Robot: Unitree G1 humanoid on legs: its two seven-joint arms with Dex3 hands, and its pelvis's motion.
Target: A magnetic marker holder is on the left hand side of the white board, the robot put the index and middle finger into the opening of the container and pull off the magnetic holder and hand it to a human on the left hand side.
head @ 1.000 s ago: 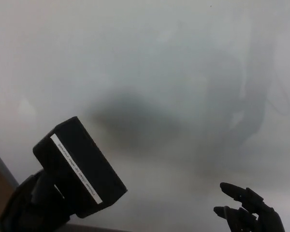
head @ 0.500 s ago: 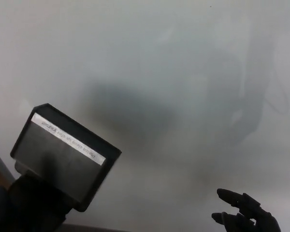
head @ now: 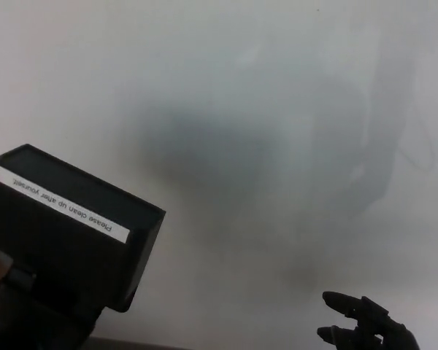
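The left hand (head: 22,313) sits at the lower left corner of the frame, mostly cut off and hidden under the black magnetic marker holder (head: 69,226) it carries; the holder rests on top of it, so the hand is closed on the box, though the exact finger placement cannot be made out. The holder fills the lower left of the picture, tilted, with a white label strip (head: 62,203) running along its upper edge; the print on it appears to read "Please clean up after yourself".

The right hand (head: 365,329) shows only at the bottom right edge, its dark fingers (head: 343,299) spread apart and holding nothing, well apart from the holder.

Judging by how things lie, the pull-off seems done: the holder appears to stand off the whiteboard (head: 263,109), which fills the rest of the frame as a grey, smudged surface with vague dark reflections. What remains is the handover toward the left.

No person or receiving hand is visible anywhere. The holder's opening faces away, so whether fingers are inside it cannot be told, nor whether any markers are in it.
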